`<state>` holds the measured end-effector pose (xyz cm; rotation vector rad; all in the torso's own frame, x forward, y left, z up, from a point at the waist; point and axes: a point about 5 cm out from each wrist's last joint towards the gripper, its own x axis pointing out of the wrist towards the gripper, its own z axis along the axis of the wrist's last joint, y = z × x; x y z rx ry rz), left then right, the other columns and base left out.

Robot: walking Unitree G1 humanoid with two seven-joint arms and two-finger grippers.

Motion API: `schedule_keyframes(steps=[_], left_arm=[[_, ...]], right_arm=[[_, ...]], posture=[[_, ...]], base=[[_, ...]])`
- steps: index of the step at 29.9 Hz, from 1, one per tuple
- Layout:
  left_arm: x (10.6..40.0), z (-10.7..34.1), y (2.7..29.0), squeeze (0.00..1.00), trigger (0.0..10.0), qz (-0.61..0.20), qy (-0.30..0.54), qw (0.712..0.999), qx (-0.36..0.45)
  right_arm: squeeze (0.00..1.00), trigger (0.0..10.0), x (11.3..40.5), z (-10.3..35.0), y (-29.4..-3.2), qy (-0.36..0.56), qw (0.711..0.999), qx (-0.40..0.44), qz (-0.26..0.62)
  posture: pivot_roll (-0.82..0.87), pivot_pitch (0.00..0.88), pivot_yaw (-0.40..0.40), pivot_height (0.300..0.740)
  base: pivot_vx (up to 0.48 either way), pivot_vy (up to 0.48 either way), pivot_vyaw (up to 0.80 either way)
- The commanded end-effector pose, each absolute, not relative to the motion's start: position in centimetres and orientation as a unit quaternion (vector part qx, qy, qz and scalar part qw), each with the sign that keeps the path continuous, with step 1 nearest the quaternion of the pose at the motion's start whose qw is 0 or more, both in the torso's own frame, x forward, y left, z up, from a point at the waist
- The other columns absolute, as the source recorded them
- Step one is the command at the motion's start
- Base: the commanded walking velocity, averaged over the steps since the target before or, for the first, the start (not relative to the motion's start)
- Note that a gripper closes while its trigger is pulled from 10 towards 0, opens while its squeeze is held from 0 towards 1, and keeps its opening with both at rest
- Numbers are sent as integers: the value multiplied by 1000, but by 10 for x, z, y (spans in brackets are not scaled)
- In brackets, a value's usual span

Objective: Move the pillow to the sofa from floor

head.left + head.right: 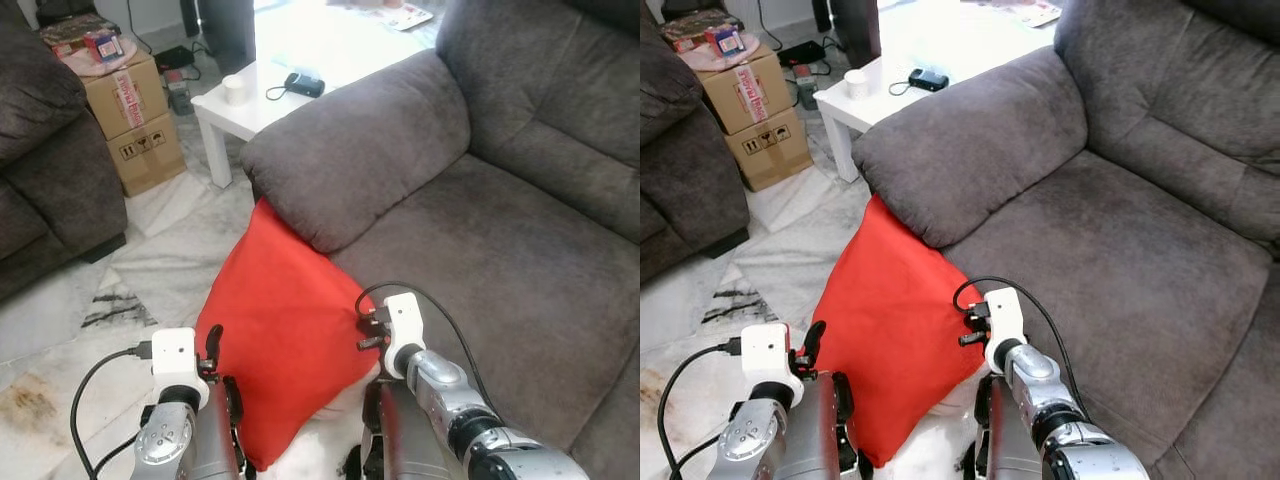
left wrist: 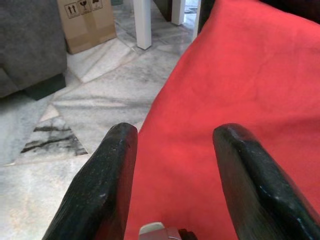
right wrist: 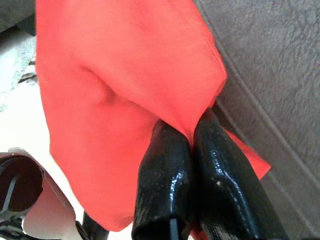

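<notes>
Red pillow is leaning against the sofa front, right tool clamping its sofa-side edge, left tool gaping apart at its left edge.

Home living room: grey sofa, white coffee table.

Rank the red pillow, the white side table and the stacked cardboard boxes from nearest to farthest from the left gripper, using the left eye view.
1. Red pillow: right beside the left gripper, leaning on the sofa armrest.
2. Cardboard boxes: farther ahead, on the robot's left.
3. White side table: ahead past the armrest; close to the boxes in distance, hard to call.
</notes>
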<state>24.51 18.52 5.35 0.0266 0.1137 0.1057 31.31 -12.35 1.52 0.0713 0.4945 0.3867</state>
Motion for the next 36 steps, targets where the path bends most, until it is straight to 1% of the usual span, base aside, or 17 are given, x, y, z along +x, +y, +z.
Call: schedule_keyframes(steps=[1,10,24,29,36], left_arm=[[243,49,184,0,10000,49,63,997,13],[244,49,182,0,10000,46,62,997,13],[242,48,183,0,10000,50,62,997,14],[242,48,183,0,10000,51,63,997,15],[243,50,184,0,10000,54,59,997,16]], right_arm=[[0,10000,314,16,-129,238,954,35,179],[0,10000,314,16,-130,237,954,34,178],[0,10000,313,15,-130,240,953,35,182],[0,10000,313,15,-129,240,953,35,183],[0,10000,315,18,-130,233,955,35,179]], posture=[[70,122,-66,574],[68,116,-67,574],[72,136,-70,574],[73,139,-71,574],[74,138,-70,574]], base=[[-292,0,0],[-287,0,0],[-269,0,0],[0,0,0],[-205,0,0]])
